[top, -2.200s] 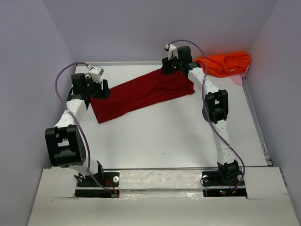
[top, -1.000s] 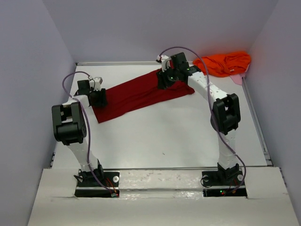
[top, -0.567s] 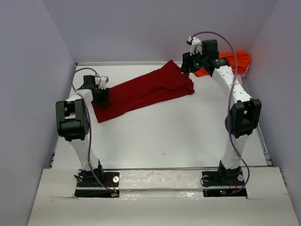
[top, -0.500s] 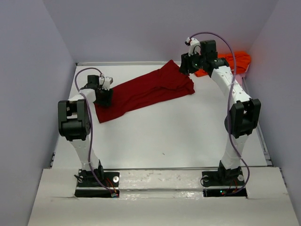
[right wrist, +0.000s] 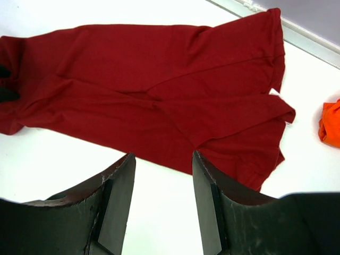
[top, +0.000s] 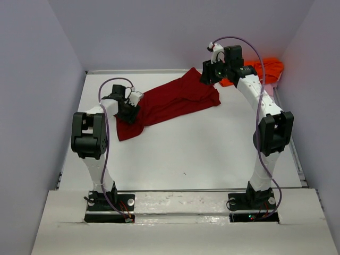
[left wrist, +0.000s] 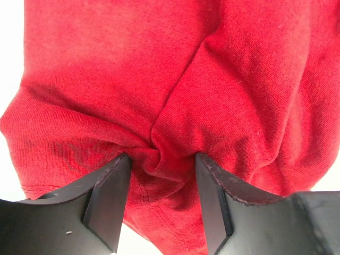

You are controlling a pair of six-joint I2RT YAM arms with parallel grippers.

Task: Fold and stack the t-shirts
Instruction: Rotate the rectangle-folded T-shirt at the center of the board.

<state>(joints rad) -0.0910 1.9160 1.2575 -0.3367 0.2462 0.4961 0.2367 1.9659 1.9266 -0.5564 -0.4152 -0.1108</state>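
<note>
The dark red t-shirt [top: 170, 101] lies spread diagonally across the far half of the table. My left gripper [top: 134, 108] is pressed down on its bunched left end. In the left wrist view the left gripper [left wrist: 162, 156] stands open, with a pucker of red t-shirt [left wrist: 159, 79] gathered between the fingers. My right gripper [top: 206, 76] hovers open above the shirt's far right end, nothing between its fingers. The right wrist view looks past the right gripper [right wrist: 163, 156] down onto the red t-shirt [right wrist: 159, 90]. The orange t-shirt [top: 264, 68] lies crumpled in the back right corner, partly behind the right arm.
The white table [top: 186, 149] has a raised rim along the back and the right side [top: 291, 138]. Lavender walls close in on three sides. An edge of the orange t-shirt [right wrist: 332, 125] shows at the right of the right wrist view.
My left gripper has slid right, dragging and bunching the red shirt's left end. My right gripper has stayed above the shirt's far end.
</note>
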